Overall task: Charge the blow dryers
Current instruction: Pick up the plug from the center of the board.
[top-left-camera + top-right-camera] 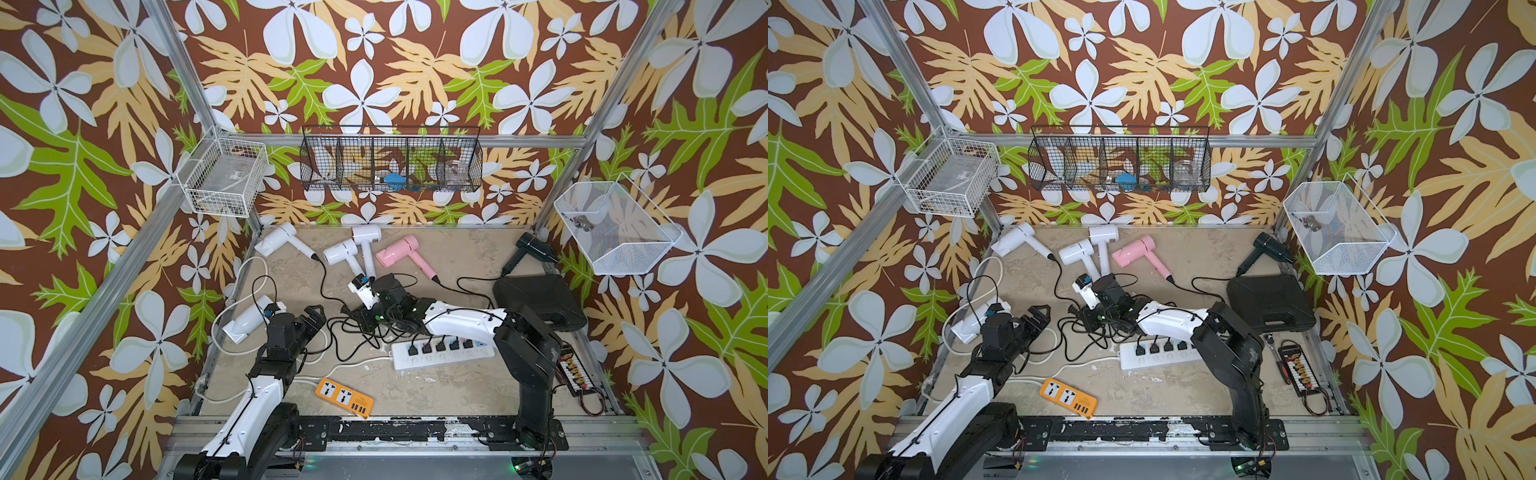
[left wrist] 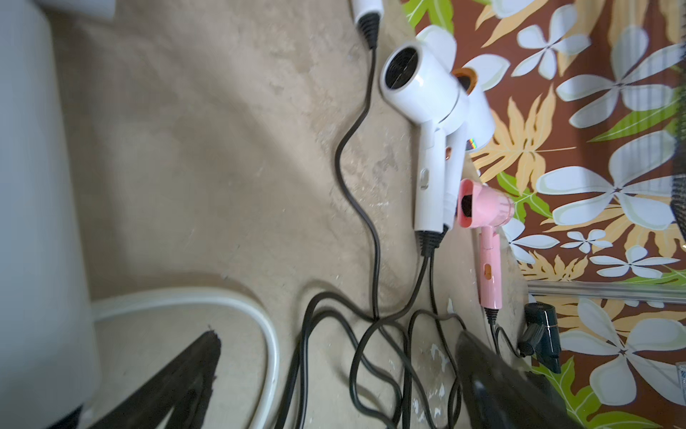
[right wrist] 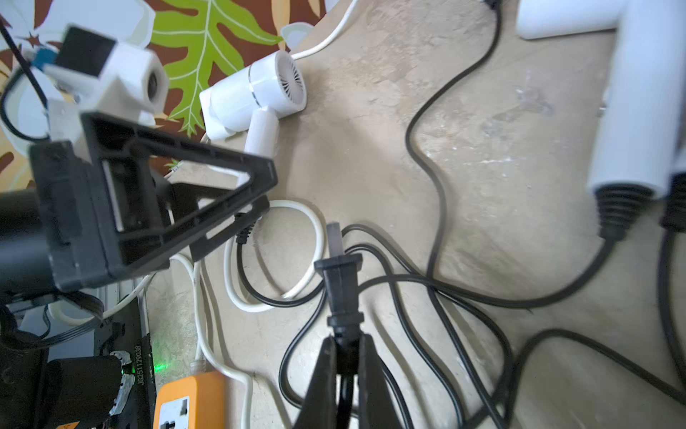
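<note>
Three white blow dryers (image 1: pixel 276 241) (image 1: pixel 340 251) (image 1: pixel 365 237) and a pink one (image 1: pixel 397 249) lie along the back of the table. A black one (image 1: pixel 532 247) is at the back right and another white one (image 1: pixel 249 320) at the left. Their black cords tangle mid-table. My right gripper (image 3: pixel 343 343) is shut on the cord end of a black plug (image 3: pixel 337 275), well above the table; in a top view it (image 1: pixel 353 313) is amid the tangle. My left gripper (image 1: pixel 318 318) stands open and holds nothing, beside the left white dryer; cords lie below its jaws (image 2: pixel 334 371).
A long white power strip (image 1: pixel 440 353) with several plugs in it lies under my right arm. An orange power strip (image 1: pixel 343 397) sits near the front edge. A black case (image 1: pixel 540 299) fills the right side. Wire baskets (image 1: pixel 390 160) hang on the walls.
</note>
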Robot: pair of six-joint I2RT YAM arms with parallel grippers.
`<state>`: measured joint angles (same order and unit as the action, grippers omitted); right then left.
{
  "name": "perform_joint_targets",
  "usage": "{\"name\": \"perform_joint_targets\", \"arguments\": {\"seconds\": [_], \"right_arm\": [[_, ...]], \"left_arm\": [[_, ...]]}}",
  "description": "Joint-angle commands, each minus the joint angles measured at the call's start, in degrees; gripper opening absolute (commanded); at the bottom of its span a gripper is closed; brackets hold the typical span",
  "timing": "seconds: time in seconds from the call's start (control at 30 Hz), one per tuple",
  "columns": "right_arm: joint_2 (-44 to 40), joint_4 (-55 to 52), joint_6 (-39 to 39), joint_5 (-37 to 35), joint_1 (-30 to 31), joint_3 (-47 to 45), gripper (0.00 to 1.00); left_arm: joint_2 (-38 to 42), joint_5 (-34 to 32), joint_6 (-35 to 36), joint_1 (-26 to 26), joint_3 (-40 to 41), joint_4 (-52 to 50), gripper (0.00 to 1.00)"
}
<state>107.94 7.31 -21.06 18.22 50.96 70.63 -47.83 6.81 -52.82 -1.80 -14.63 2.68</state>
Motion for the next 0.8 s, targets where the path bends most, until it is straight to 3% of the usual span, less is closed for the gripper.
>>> {"name": "perform_joint_targets", "arguments": {"seconds": [0.0,0.23,0.43,0.67,0.77], "right_arm": [[-3.2,2.2,-1.9,0.5,-0.8,-2.8,0.00],[-8.5,3.9,-1.9,1.6,-2.0,-8.7,0.00],[-11.6,3.3,-1.3,2.7,-3.5,-11.4,0.00],[-14.6,3.9,-1.0,4.9,-5.6,-14.3,0.00],[-15.7,4.6,-1.0,5.6,-6.0,-15.5,0.00]], "left_arm": [[1.5,3.3,-4.2,0.0,-2.1,-14.3,1.00],[6.3,2.1,-6.1,0.0,-11.4,-38.0,1.00],[5.7,2.0,-6.1,0.0,-16.8,-54.2,1.00],[6.2,5.1,-6.1,-0.5,-17.2,-61.2,1.00],[2.9,4.2,-7.3,-4.2,-17.0,-61.4,1.00]]}}
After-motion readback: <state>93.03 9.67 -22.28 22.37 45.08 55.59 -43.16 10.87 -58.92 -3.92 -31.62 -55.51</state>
